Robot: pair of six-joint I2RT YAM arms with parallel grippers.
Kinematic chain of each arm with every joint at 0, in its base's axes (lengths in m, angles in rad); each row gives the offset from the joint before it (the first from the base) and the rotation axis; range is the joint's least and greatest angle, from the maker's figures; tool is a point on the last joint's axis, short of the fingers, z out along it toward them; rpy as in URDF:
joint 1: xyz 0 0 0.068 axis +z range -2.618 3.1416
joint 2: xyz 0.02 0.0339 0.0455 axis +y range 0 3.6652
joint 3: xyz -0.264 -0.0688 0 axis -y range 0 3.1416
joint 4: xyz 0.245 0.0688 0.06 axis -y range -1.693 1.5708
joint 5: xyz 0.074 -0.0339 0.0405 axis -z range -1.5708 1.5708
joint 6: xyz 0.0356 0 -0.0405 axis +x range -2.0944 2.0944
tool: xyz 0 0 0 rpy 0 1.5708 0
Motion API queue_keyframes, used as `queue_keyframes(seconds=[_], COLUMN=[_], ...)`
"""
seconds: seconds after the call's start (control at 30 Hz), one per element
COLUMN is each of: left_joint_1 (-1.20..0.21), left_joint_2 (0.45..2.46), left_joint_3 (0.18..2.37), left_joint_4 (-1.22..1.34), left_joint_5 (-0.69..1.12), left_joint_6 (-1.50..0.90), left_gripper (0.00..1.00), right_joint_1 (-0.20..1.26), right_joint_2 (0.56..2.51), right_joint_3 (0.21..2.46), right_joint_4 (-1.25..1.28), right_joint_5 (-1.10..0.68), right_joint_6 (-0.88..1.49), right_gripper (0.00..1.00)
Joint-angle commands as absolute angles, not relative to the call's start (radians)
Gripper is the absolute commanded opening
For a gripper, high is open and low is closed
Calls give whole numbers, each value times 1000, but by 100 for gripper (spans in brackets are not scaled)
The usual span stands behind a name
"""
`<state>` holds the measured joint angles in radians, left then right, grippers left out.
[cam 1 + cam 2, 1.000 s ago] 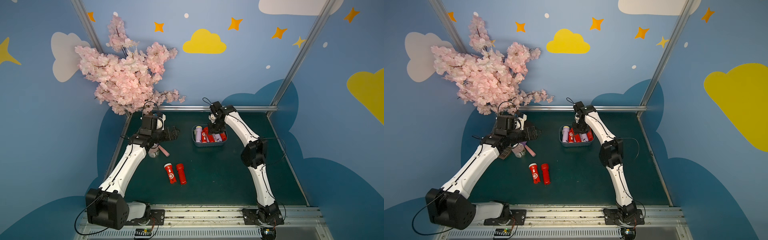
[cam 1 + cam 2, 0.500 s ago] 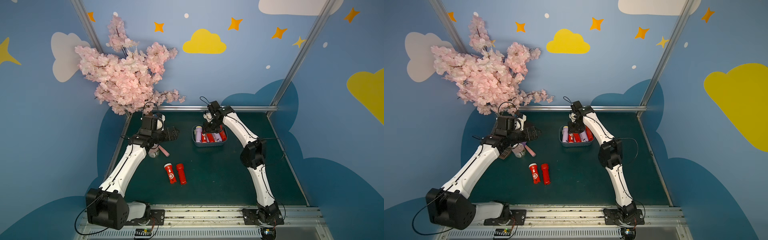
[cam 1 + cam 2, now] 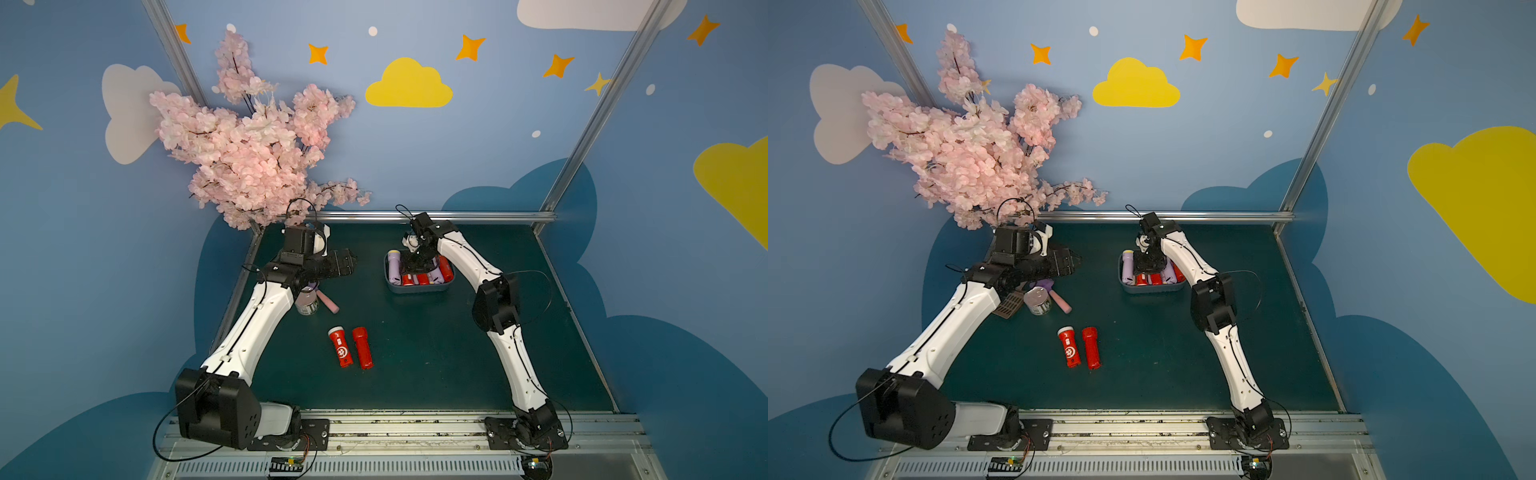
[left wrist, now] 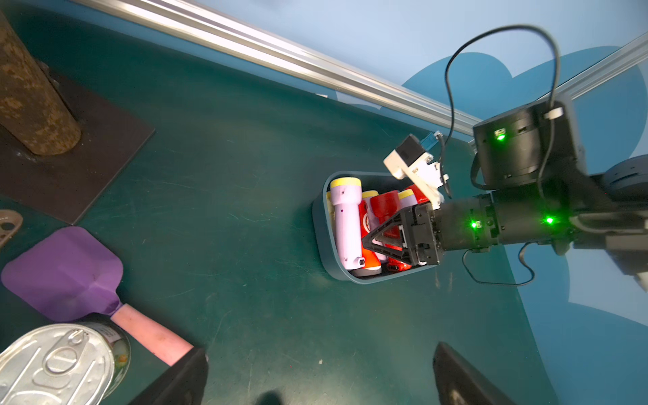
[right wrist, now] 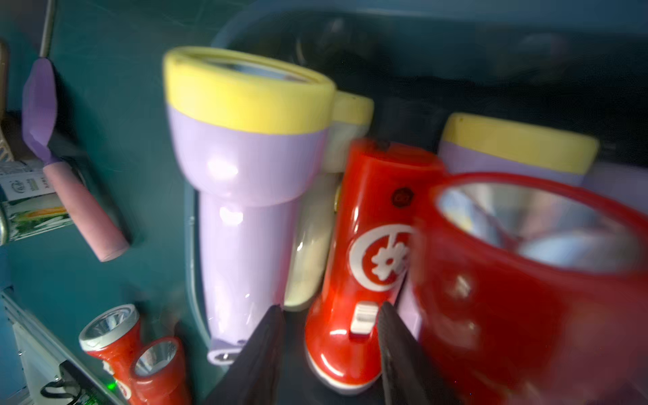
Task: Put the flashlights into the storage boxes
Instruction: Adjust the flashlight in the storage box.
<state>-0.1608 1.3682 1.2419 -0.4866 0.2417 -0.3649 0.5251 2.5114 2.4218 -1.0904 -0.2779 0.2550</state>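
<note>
The slate-blue storage box (image 3: 419, 289) (image 3: 1152, 289) (image 4: 319, 242) sits at the back of the table, packed with red and lavender flashlights. A lavender one (image 4: 345, 224) (image 5: 245, 196) lies along its left side. My right gripper (image 3: 415, 266) (image 3: 1148, 264) (image 5: 331, 305) reaches down into the box, open over a red flashlight (image 5: 371, 245) bearing a white emblem. Two more red flashlights (image 3: 340, 347) (image 3: 363, 348) (image 3: 1068, 347) lie side by side on the mat near the front. Off to the left my left gripper (image 3: 349, 262) (image 4: 321, 349) hovers open, holding nothing.
A tin can (image 3: 306, 302) (image 4: 56, 364), a purple spatula (image 4: 66, 270) with a pink handle and a brown slotted tray (image 3: 1009, 305) lie under my left arm. The blossom tree (image 3: 249, 145) stands at the back left corner, its trunk (image 4: 31, 101) on a dark plate.
My right gripper has shifted a little to the left and lower inside the box. The left arm and the two loose red flashlights have stayed put.
</note>
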Motion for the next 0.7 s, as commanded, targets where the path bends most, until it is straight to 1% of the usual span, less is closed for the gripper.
queue_keyframes(seconds=[0.0,0.4,0.57,0.67], left_joint_1=[-152,-141,-140,-141], left_joint_2=[1378,1373,1363,1350], left_joint_3=[1275,1264,1243,1233], left_joint_4=[-509,-506,-489,-485], left_joint_5=[240,245,256,256], left_joint_6=[-340,-347,-364,-372], left_gripper=[99,99,99,99], right_joint_1=[507,486,482,477], right_joint_2=[2526,2507,2527,2522], right_joint_3=[2457,2468,2479,2477], right_joint_4=[-1089,-1093,-1130,-1153], right_joint_5=[-229,-227,-126,-100], right_joint_6=[261,250,259,257], right_gripper=[46,47,47,47])
